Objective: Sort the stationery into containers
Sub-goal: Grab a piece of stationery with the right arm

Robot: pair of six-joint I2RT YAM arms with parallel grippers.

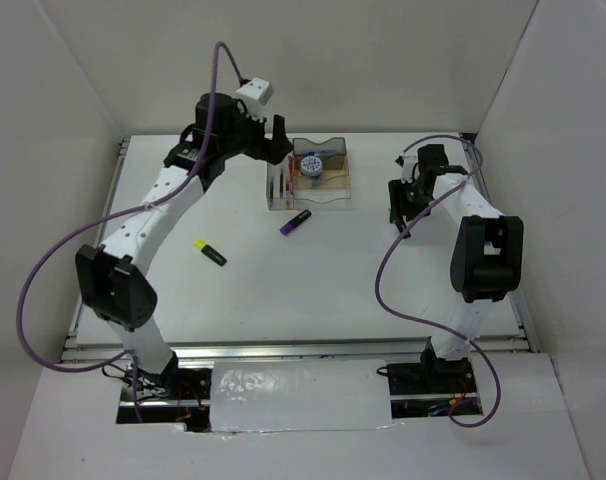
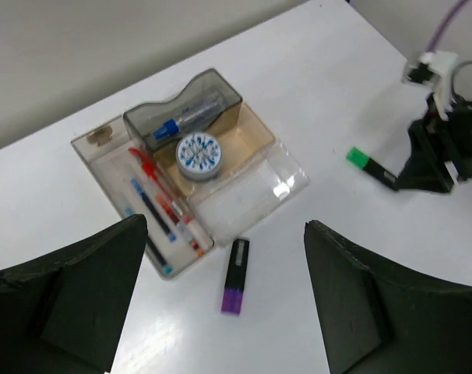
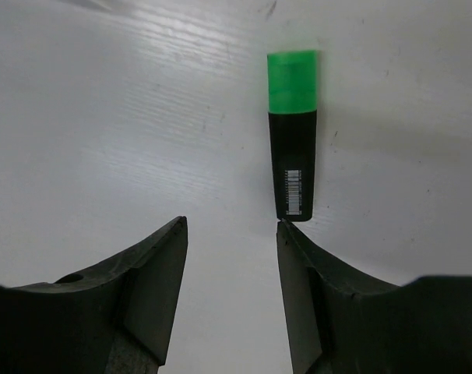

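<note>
The smoky-brown organiser (image 1: 335, 197) (image 2: 248, 187) stands at the table's far middle. It holds a round blue-white tub (image 2: 198, 153), a blue-capped bottle (image 2: 185, 121) and red, blue and dark pens (image 2: 162, 201). A purple highlighter (image 1: 295, 222) (image 2: 236, 275) lies just in front of it. Further left lies a yellow highlighter (image 1: 210, 252). My left gripper (image 1: 271, 142) (image 2: 227, 234) hangs wide open above the organiser's left end, holding nothing. My right gripper (image 1: 403, 208) (image 3: 231, 224) is open low over the table. Its right fingertip meets the dark end of a green highlighter (image 3: 292, 132) (image 2: 371, 167), which lies outside the jaws.
White enclosure walls (image 1: 63, 90) stand on the left, back and right of the table. Purple cables (image 1: 43, 280) loop beside both arms. The right arm's wrist (image 2: 442, 148) sits to the right of the organiser.
</note>
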